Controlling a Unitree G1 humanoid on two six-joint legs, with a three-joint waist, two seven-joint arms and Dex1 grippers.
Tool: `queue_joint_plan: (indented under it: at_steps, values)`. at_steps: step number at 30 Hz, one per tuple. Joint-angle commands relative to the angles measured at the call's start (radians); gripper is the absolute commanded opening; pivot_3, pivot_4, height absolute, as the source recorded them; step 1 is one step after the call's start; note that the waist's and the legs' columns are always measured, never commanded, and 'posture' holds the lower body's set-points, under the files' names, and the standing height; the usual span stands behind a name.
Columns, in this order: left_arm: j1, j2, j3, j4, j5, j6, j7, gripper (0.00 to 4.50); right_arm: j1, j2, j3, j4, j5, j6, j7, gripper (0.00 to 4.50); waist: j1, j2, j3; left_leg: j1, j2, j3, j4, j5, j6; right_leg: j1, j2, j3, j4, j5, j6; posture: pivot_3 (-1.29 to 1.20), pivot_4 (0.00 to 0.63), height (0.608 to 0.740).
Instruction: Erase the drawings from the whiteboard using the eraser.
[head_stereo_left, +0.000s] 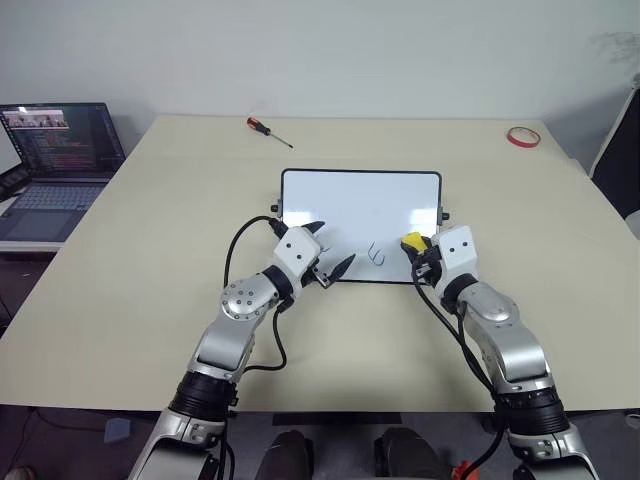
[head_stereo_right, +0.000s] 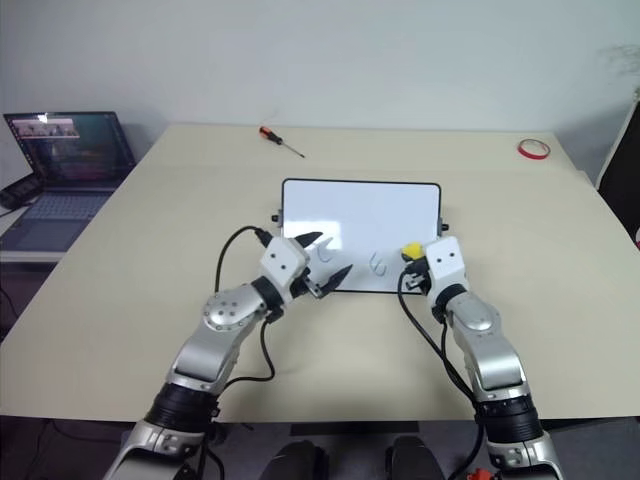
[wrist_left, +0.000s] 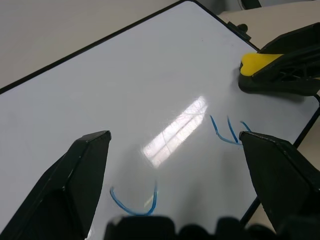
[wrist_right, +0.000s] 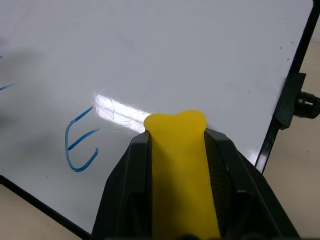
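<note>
The whiteboard (head_stereo_left: 360, 200) lies flat in the middle of the table. A blue W-like squiggle (head_stereo_left: 376, 256) sits near its front edge, and a C-like curve (wrist_left: 132, 205) is at the front left. My left gripper (head_stereo_left: 333, 245) hovers open over the front-left part of the board, with the curve between its fingers (wrist_left: 75, 180). My right gripper (head_stereo_left: 416, 250) is shut on the yellow eraser (wrist_right: 177, 145), whose tip points at the board's front-right area, just right of the squiggle (wrist_right: 80, 145). I cannot tell whether the eraser touches the board.
A red-handled screwdriver (head_stereo_left: 268, 128) lies at the back of the table. A red tape ring (head_stereo_left: 523, 136) rests at the back right corner. An open laptop (head_stereo_left: 55, 160) stands on a side table to the left.
</note>
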Motion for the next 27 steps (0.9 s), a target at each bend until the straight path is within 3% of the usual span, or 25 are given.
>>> queue_joint_plan:
  at_steps: [1,9,17,22,27]
  values:
    - [0.010,-0.003,0.013,-0.063,-0.021,0.008,-0.005,4.50,0.025,0.014,-0.040,0.037,0.035,0.058,0.000,1.12,0.002,0.000,0.000,0.000,0.000,0.000,0.000,0.000,0.000,0.000,0.000,0.000,0.000,0.000,0.000,0.00,0.150,0.740]
    - [0.212,0.043,0.094,-0.267,-0.135,0.021,-0.049,4.50,0.078,0.000,-0.078,-0.040,0.121,0.040,0.076,1.12,-0.001,0.000,0.002,-0.001,0.001,0.001,-0.003,0.000,0.000,-0.002,-0.001,0.002,-0.002,0.000,0.000,0.00,0.150,0.740]
    - [0.487,0.086,0.155,-0.404,-0.128,-0.081,-0.030,4.50,0.206,-0.077,-0.150,-0.110,0.197,-0.009,0.167,1.12,0.010,0.000,0.004,-0.005,0.001,0.001,-0.003,-0.001,0.000,-0.004,-0.003,0.001,-0.004,-0.001,-0.001,0.00,0.150,0.740]
    - [0.522,0.064,0.139,-0.418,-0.116,-0.090,0.003,4.50,0.229,-0.103,-0.147,-0.106,0.160,-0.193,0.212,1.12,0.012,0.002,0.012,-0.006,0.001,0.000,-0.002,-0.001,0.000,-0.005,-0.003,0.000,-0.004,-0.001,-0.001,0.00,0.150,0.740]
    - [0.531,0.055,0.134,-0.434,-0.105,-0.087,0.021,4.50,0.209,-0.118,-0.156,-0.017,0.125,-0.313,0.211,1.12,0.012,0.002,0.012,-0.018,0.001,0.001,-0.002,-0.001,0.000,-0.018,-0.002,0.000,-0.003,0.000,-0.001,0.00,0.150,0.740]
